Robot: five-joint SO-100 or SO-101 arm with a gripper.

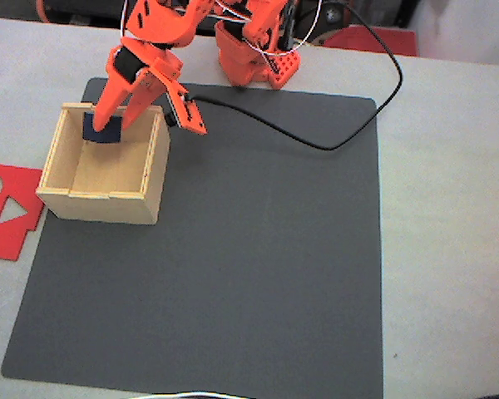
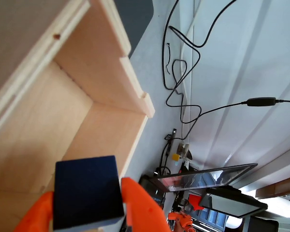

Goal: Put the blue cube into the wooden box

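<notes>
On my fixed view the biggest thing is the dark grey mat, spread over the pale table, with a black cable looping across its upper edge. The orange arm leans in from the top toward the mat's upper left corner, where the wooden box sits, open side up. A flat red cut-out sheet lies on the table just left of the box. My gripper reaches down over the box's far wall, its fingers clenched around the blue cube. In the wrist view I see the cube pinched between the two orange fingers, held over the inside of the box.
</notes>
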